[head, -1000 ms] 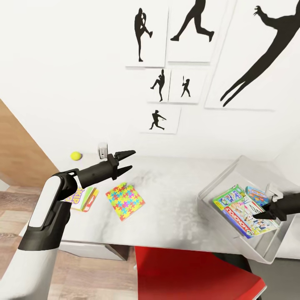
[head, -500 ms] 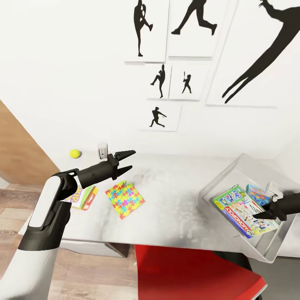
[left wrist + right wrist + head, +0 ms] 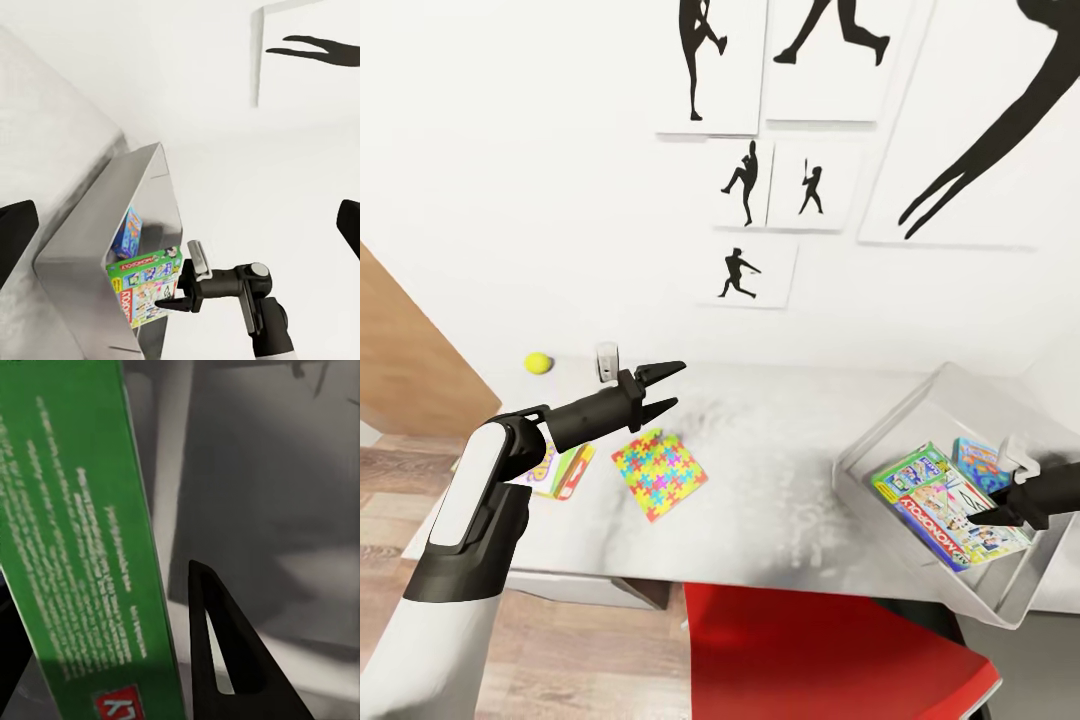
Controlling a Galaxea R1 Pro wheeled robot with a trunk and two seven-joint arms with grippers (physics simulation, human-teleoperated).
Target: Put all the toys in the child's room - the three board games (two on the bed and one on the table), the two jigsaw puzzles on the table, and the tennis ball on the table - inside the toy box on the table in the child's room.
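Toy box (image 3: 880,437), right gripper (image 3: 982,514) inside, left gripper (image 3: 665,387) open

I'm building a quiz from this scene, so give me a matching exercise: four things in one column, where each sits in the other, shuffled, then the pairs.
Things:
1. tennis ball
2. jigsaw puzzle
3. green board game
4. red chair

Places:
A. inside the toy box
B. flat on the table, below the left gripper
C. far back of the table, near the wall
D. in front of the table's near edge

Pairs: 1-C, 2-B, 3-A, 4-D
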